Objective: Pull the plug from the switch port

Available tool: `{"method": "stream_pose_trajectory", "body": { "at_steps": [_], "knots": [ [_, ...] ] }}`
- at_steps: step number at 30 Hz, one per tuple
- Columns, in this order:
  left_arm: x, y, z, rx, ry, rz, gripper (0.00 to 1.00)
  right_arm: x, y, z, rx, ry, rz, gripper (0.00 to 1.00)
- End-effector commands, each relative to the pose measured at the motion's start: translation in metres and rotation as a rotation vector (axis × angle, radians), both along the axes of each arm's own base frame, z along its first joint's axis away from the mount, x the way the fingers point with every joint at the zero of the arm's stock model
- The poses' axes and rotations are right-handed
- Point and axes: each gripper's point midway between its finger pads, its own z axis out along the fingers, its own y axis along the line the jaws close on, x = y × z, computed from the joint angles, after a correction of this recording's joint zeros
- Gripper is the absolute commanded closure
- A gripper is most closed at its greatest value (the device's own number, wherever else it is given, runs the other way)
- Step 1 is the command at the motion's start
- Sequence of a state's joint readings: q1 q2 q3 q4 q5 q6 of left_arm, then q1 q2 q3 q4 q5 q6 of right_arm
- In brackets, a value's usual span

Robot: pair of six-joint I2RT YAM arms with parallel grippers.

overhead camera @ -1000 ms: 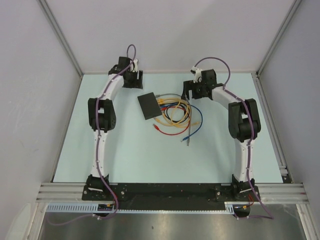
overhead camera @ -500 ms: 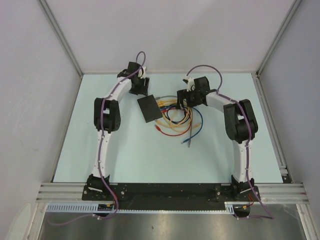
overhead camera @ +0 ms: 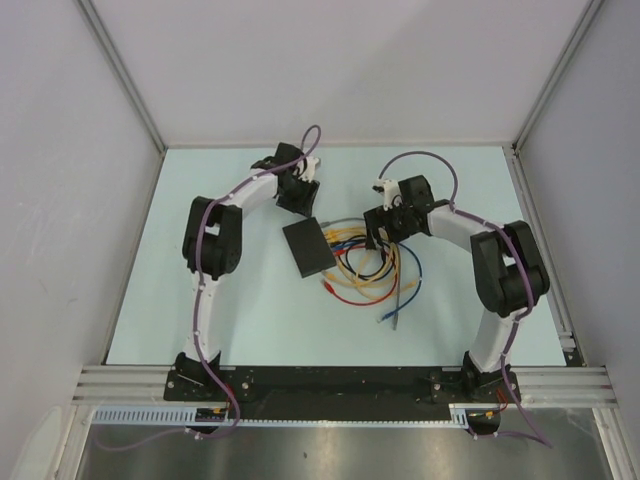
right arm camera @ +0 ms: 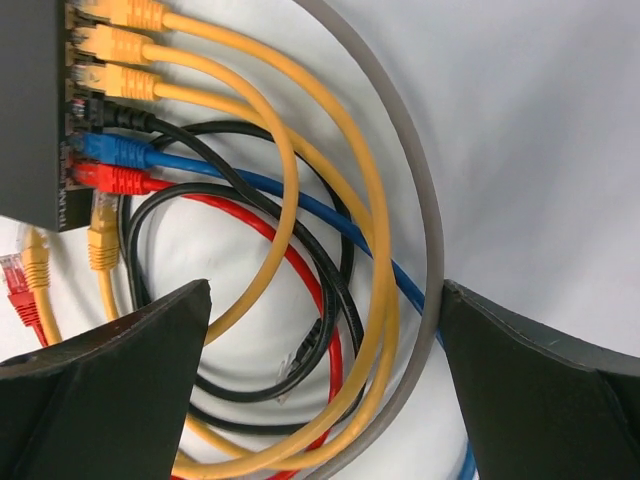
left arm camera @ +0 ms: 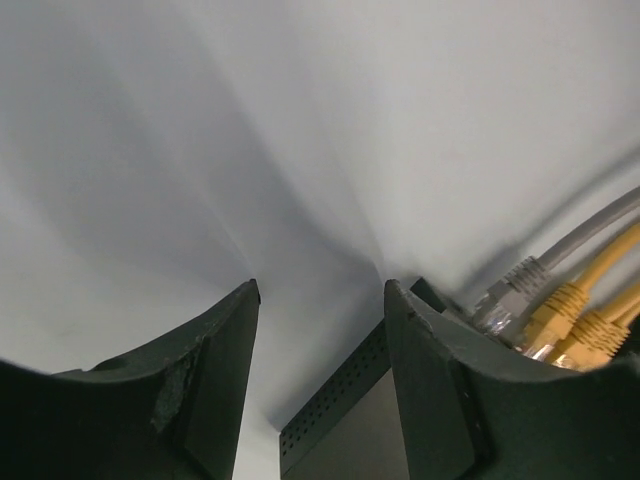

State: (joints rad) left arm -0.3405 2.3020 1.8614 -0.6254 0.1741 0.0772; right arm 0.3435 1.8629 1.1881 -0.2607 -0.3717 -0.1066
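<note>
The flat black switch [overhead camera: 308,248] lies mid-table, with coloured cables [overhead camera: 366,268] plugged into its right edge. My left gripper [overhead camera: 300,196] hovers at its far end, partly open. In the left wrist view the gripper [left arm camera: 322,290] straddles the switch's perforated corner [left arm camera: 335,425], with a gap on the left side; grey [left arm camera: 508,292] and yellow plugs [left arm camera: 565,312] show at right. My right gripper [overhead camera: 378,230] is wide open over the cable loops. The right wrist view shows it [right arm camera: 325,290] above the coils, and the switch [right arm camera: 30,100] with yellow [right arm camera: 125,45], black [right arm camera: 115,116], blue [right arm camera: 110,148] and red plugs [right arm camera: 105,178] seated.
Loose cable ends lie on the table: a blue-cabled one [overhead camera: 392,318] toward the near side, a red one [overhead camera: 326,285] and, in the right wrist view, a yellow plug [right arm camera: 100,240] and a red plug [right arm camera: 15,282]. Grey walls enclose the pale table [overhead camera: 200,300].
Both arms have swung nearer, the left one also inward, closing in on the switch. The switch and its cable bundle have shifted toward the near side of the table.
</note>
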Motion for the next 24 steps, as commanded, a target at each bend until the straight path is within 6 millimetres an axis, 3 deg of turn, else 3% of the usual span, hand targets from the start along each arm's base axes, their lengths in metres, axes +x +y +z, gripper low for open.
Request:
{"method": "stream_pose_trajectory", "body": {
  "at_steps": [1,5,8,9,13,16,19,20,21,23,24],
  "knots": [
    [-0.037,-0.02,0.002,-0.075,0.115,-0.053,0.41,-0.013,-0.005,0.03,-0.019,-0.075,0.045,0.0],
    [-0.034,-0.02,0.024,-0.107,0.095,-0.011,0.39,-0.012,-0.008,0.044,-0.017,-0.108,0.037,0.0],
    [-0.026,-0.009,0.061,-0.163,0.045,0.082,0.34,0.005,-0.021,0.062,0.039,-0.127,-0.086,0.0],
    [-0.023,-0.004,0.082,-0.189,0.01,0.101,0.31,0.012,-0.033,0.066,0.068,-0.117,-0.13,0.0],
    [-0.034,0.009,0.112,-0.23,-0.017,0.114,0.28,0.028,-0.033,0.082,0.161,-0.112,-0.14,0.0],
    [-0.05,0.024,0.108,-0.244,0.055,0.143,0.24,0.034,-0.02,0.08,0.19,-0.115,-0.033,0.0],
    [-0.066,0.039,0.094,-0.261,0.132,0.156,0.25,0.045,0.0,0.083,0.254,-0.106,0.06,0.03],
    [-0.079,0.041,0.08,-0.277,0.181,0.155,0.25,0.052,0.009,0.094,0.281,-0.122,0.09,0.04],
    [-0.079,0.046,0.077,-0.298,0.18,0.161,0.27,0.056,0.015,0.08,0.28,-0.092,0.099,0.05],
    [-0.091,0.047,0.063,-0.311,0.218,0.154,0.29,0.069,0.029,0.084,0.269,-0.093,0.134,0.04],
    [-0.094,0.047,0.06,-0.316,0.228,0.15,0.29,0.071,0.034,0.064,0.253,-0.048,0.144,0.0]
  ]
}}
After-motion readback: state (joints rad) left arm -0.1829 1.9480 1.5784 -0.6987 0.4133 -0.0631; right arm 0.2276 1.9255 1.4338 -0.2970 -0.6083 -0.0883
